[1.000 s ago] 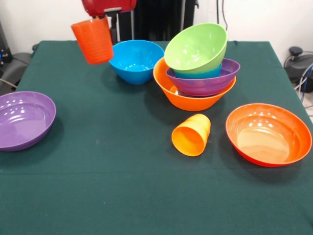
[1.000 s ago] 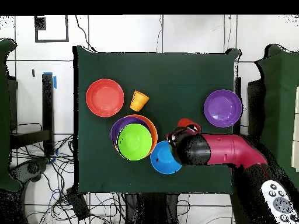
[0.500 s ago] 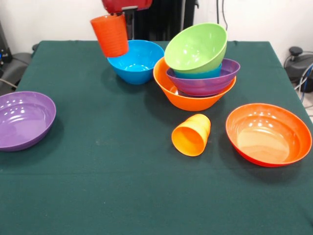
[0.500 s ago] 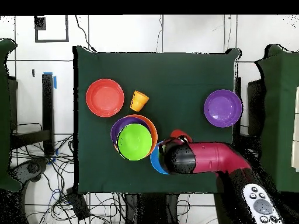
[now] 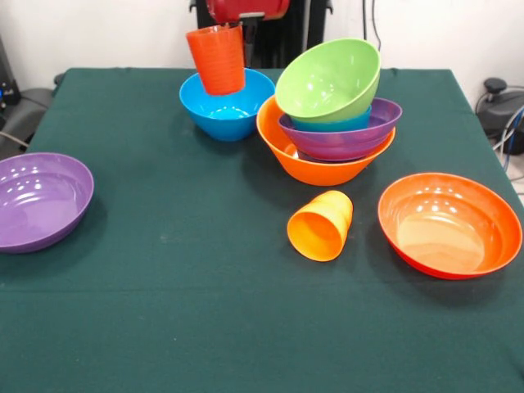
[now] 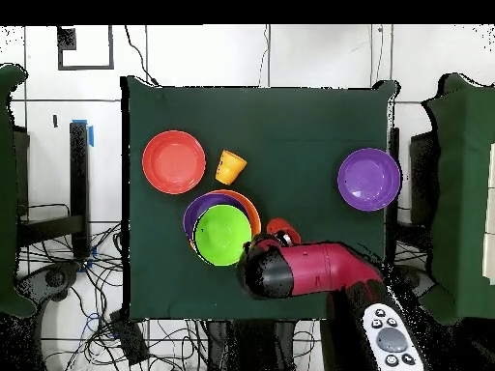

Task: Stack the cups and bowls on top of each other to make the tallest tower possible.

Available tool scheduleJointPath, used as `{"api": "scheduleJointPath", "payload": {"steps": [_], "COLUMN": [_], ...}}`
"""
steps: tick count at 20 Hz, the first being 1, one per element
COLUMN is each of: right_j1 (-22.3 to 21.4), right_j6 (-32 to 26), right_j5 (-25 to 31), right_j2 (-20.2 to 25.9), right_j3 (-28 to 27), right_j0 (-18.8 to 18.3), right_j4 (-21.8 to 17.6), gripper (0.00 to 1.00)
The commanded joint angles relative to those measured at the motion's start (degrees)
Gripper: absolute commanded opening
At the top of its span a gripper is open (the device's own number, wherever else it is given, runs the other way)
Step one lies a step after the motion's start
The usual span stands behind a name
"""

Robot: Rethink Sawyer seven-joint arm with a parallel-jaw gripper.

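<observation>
Red-orange cup (image 5: 217,59) hangs under my gripper (image 5: 246,18), up off the table, in front of the blue bowl (image 5: 227,103) as the front camera sees it. The cup looks like thin glossy plastic: I judge it light, stiff and a bit slippery, so the rim or upper wall is the place to hold, as seems to be the case now. It is slightly tilted. My fingers are partly hidden by the cup in the front view and hidden under my arm from overhead, so how far they're apart I cannot tell; the cup being airborne suggests they're clamped on it.

The tower (image 5: 332,123) sits to the side of my gripper, just past the blue bowl: yellow-orange bowl as base, then purple and blue, with the lime green bowl (image 5: 329,79) tipped on top. That tilted, slick green bowl looks a shaky landing spot.

Well away from my gripper, toward the front camera: yellow-orange cup (image 5: 321,225) on its side, red-orange bowl (image 5: 449,224), loose purple bowl (image 5: 39,201).
</observation>
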Motion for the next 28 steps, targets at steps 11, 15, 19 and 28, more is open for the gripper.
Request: {"api": "scheduleJointPath", "payload": {"steps": [11,15,19,28], "right_j1": [0.7,0.1,1.6,3.7], "right_j6": [11.0,12.3,14.2,15.8], "right_j5": [-3.7,-4.6,-7.3,-10.8], "right_j2": [-3.6,-4.5,-6.5,-9.6], "right_j3": [4.7,5.9,6.0,6.1], "right_j0": [5.4,7.0,9.5,13.5], "right_j4": [-0.1,0.0,-0.7,0.5], "gripper": [0.00,0.00,0.00,0.00]}}
